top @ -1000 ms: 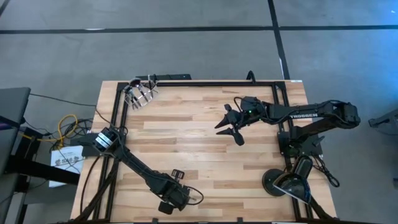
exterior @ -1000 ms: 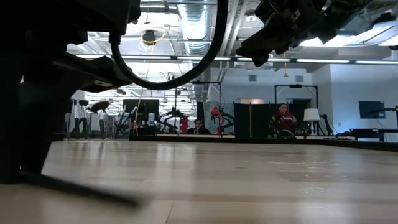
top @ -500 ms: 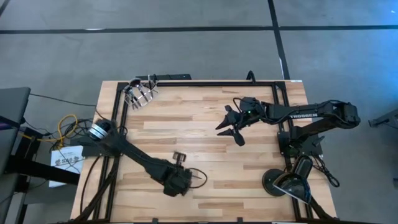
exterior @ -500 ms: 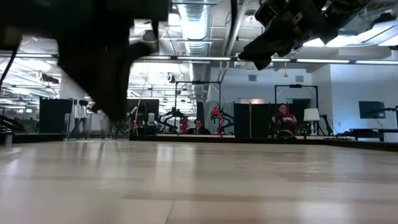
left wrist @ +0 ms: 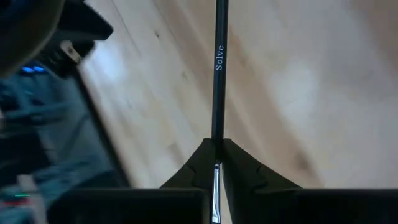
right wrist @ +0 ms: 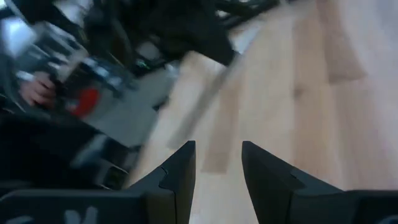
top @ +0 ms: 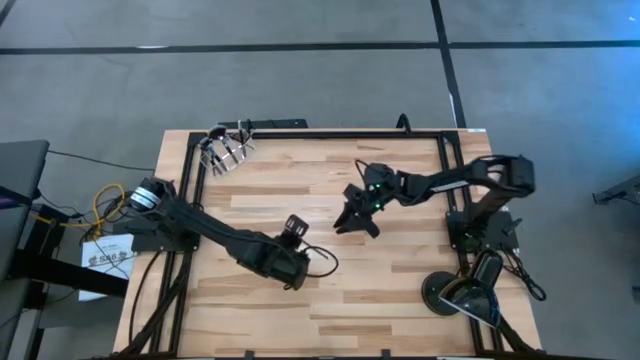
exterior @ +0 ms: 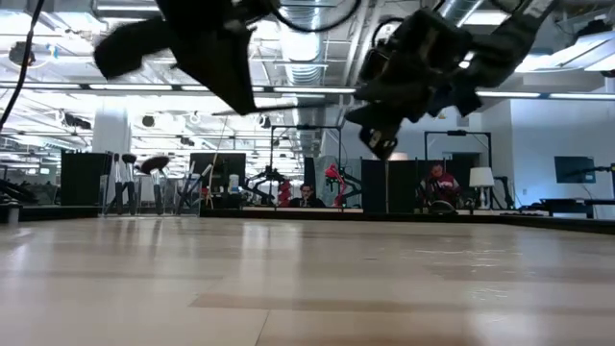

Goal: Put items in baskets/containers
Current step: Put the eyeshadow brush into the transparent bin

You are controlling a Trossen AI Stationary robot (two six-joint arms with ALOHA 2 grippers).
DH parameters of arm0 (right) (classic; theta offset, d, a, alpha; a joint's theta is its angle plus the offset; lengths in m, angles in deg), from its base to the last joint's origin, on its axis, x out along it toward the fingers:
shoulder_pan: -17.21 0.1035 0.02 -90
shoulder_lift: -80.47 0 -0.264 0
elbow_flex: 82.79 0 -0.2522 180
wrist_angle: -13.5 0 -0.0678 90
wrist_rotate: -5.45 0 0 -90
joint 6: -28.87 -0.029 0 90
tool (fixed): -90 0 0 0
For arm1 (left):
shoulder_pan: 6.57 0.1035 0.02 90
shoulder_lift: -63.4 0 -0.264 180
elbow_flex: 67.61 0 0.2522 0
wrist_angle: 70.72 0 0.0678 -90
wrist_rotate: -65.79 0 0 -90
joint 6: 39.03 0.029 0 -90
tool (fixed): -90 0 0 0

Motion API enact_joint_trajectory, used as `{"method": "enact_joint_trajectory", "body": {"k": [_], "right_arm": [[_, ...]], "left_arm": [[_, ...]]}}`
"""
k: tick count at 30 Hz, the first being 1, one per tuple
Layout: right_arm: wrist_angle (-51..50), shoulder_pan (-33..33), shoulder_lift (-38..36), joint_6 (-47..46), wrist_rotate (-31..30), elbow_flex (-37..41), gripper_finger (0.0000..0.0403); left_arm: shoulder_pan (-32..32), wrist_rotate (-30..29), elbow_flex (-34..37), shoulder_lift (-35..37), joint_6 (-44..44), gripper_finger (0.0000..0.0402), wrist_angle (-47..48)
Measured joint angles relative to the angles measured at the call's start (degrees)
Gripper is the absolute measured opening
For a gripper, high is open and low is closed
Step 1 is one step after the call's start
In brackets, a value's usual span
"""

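Observation:
My left gripper (left wrist: 216, 146) is shut on one slim makeup brush (left wrist: 217, 74) with a thin dark handle marked "Solve". In the high view it (top: 295, 230) is raised over the table's middle, left of centre. My right gripper (top: 355, 222) hangs open and empty over the middle, a little to the right of it; its fingers (right wrist: 180, 168) stand apart. The clear plastic cup (top: 225, 150) stands at the far left corner with several brushes upright in it, heads up. My left gripper pinches the brush between its two fingertips on the dark handle just beyond the silvery ferrule (left wrist: 217, 134). The ferrule (left wrist: 216, 186) lies back between the fingers. The long handle sticks out past the fingertips, clear of the table.
A round black lamp base (top: 455, 293) sits at the near right corner. Black frame rails (top: 320, 133) run along the table's far and side edges. Bare wood lies between the two grippers and the cup. People (exterior: 437, 183) sit in the room behind.
My left gripper has gone from the table's near edge toward the far edge and up, closing on the brush. My right gripper has gone toward the table's left and near edges, closer to the left gripper, still open.

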Motion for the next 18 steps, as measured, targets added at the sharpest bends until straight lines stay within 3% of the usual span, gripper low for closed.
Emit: {"method": "enact_joint_trajectory", "body": {"k": [4, 10, 18], "right_arm": [[3.74, -0.98, 5.14, -4.65, 4.13, -2.57, 0.0127], [5.13, -0.21, 10.49, -5.58, 5.09, -6.69, 0.0161], [7.52, -0.33, 11.81, -7.27, 7.04, -9.65, 0.0205]], "left_arm": [[1.31, -4.52, 0.02, -1.54, 8.63, 0.0018, -0.01], [4.24, -13.16, 0.00, -0.98, 17.31, 0.0013, -1.37], [5.85, -12.83, -0.07, -0.95, 27.82, 0.0015, -7.92]]}}
